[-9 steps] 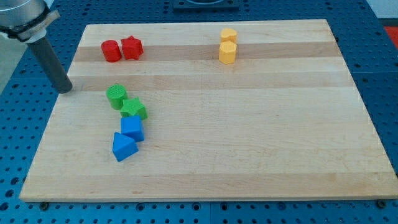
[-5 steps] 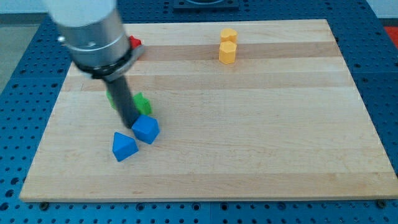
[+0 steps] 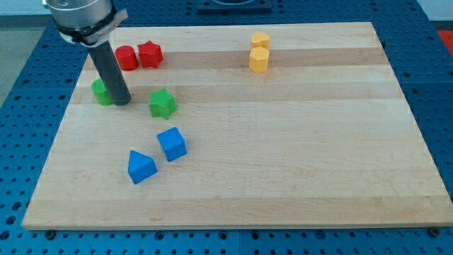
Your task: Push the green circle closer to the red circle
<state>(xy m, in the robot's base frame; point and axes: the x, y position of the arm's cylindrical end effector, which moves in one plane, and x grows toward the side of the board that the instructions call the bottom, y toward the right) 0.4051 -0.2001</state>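
The green circle (image 3: 101, 92) sits near the board's left edge, partly hidden behind my rod. My tip (image 3: 121, 103) rests on the board right against the circle's right side. The red circle (image 3: 127, 58) stands above it toward the view's top, next to a red star (image 3: 150, 54). A green star (image 3: 162, 104) lies to the right of my tip.
A blue cube (image 3: 172, 144) and a blue triangular block (image 3: 141, 167) lie lower on the wooden board (image 3: 283, 156). Two yellow blocks (image 3: 260, 52) stand close together at the top centre. The board's left edge is close to the green circle.
My rod swept in from the left, pushed through the green and blue blocks, then moved up-left. The green circle shifted left and up; the green star and blue cube shifted right.
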